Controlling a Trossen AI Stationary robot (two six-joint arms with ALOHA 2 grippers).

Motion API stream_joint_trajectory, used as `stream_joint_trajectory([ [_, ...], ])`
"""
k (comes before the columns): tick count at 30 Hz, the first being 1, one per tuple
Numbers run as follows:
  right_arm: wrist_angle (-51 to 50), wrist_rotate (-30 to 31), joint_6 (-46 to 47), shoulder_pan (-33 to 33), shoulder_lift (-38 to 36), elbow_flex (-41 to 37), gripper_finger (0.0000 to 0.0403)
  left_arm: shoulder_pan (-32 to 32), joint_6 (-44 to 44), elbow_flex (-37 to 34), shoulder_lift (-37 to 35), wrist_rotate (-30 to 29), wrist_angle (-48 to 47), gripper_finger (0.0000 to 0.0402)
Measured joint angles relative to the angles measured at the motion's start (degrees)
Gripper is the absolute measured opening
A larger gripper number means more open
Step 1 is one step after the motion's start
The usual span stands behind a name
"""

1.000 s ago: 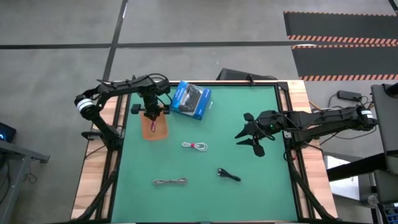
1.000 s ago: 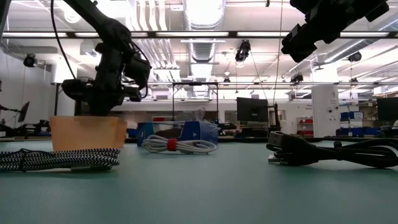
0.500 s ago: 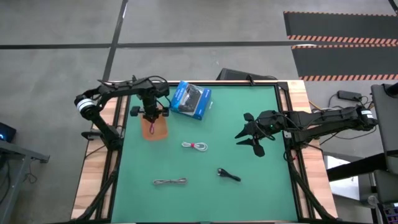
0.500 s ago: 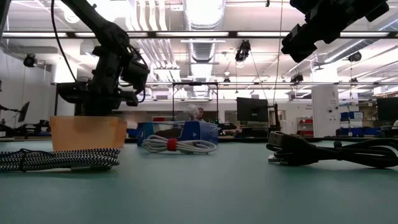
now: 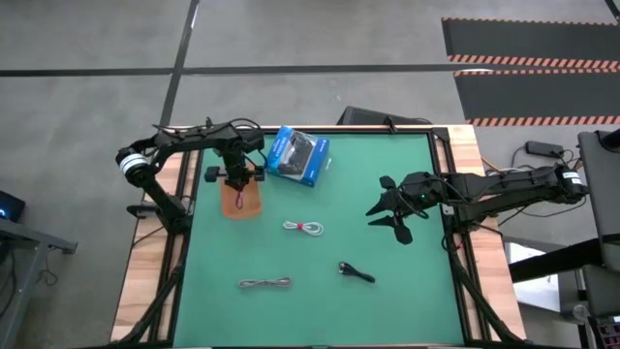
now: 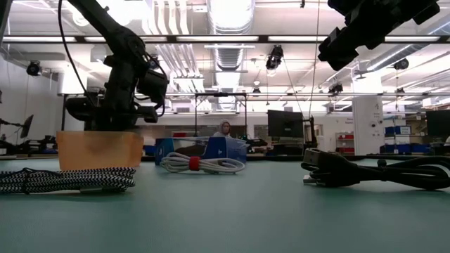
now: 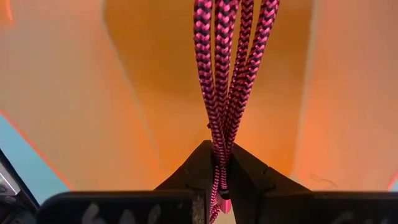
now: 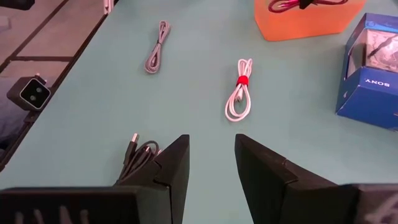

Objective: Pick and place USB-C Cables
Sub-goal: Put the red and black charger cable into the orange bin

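The dark red braided cable (image 7: pixel 227 68) is in my left gripper (image 7: pixel 221 168), which is shut on it over the flat brown tray (image 5: pixel 242 202) near the table's far-left corner. In the low view the left arm (image 6: pixel 123 84) stands above the tray (image 6: pixel 98 150). The white cable with a red tie (image 5: pixel 303 227) lies mid-table, the grey braided cable (image 5: pixel 264 283) near the front edge, and the black cable (image 5: pixel 356 273) to its right. My right gripper (image 5: pixel 392 213) hovers open above the table's right half, touching nothing. My left gripper pinches several strands of the dark red cable (image 7: pixel 219 140) side by side between its two fingers. It comes from above, pointing down into the tray. The strands run away from the fingertips over the tray's floor (image 7: pixel 143 93); whether they rest on it I cannot tell.
A blue box with a black picture (image 5: pixel 298 155) stands just right of the tray, close to the left arm. In the right wrist view the white cable (image 8: pixel 239 96), the grey cable (image 8: pixel 157 55) and the black cable's plug (image 8: pixel 134 149) lie apart on green table. A person shows far behind (image 6: pixel 223 128).
My left gripper has sunk slightly above the tray, staying shut on the dark red cable. The right arm has kept still.
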Motion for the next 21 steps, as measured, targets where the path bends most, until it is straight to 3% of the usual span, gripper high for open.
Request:
stream_joint_trajectory([
  [21, -0.02, 0.00, -0.02, 0.00, 0.00, 0.00, 0.0118, 0.00, -1.41, -3.92, 0.00, -0.13, 2.58, 0.0020],
])
